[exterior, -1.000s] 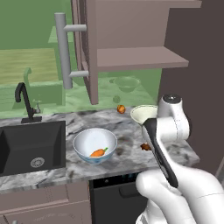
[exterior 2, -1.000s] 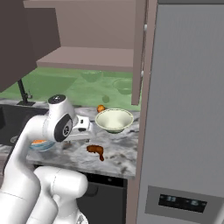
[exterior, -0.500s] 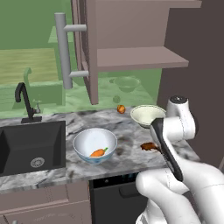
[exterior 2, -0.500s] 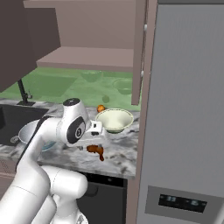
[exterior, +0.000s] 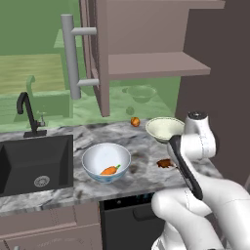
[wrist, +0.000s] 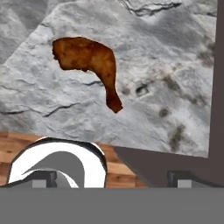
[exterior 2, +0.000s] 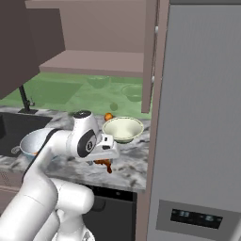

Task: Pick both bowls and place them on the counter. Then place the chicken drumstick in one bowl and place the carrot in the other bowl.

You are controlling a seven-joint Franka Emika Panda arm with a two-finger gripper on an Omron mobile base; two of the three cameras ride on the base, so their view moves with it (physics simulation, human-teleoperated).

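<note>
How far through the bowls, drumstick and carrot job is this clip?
Done: both bowls stand on the counter, and the carrot lies in the blue-patterned bowl. In hand: the open gripper hovers above the chicken drumstick. Left: grasping it and placing it in the cream bowl.

I see the counter (exterior: 146, 168) as polished grey-and-white marbled stone, rougher-veined up close. The drumstick (wrist: 89, 61) looks brown, crusty and faintly glossy. The blue bowl (exterior: 106, 163) and green bowl (exterior: 165, 128) read as smooth glazed ceramic. The carrot (exterior: 110, 170) is matt orange. The sink (exterior: 34, 163) and tap (exterior: 28, 114) look matt black, and the cabinet handle (exterior: 72, 56) like brushed grey metal.
</note>
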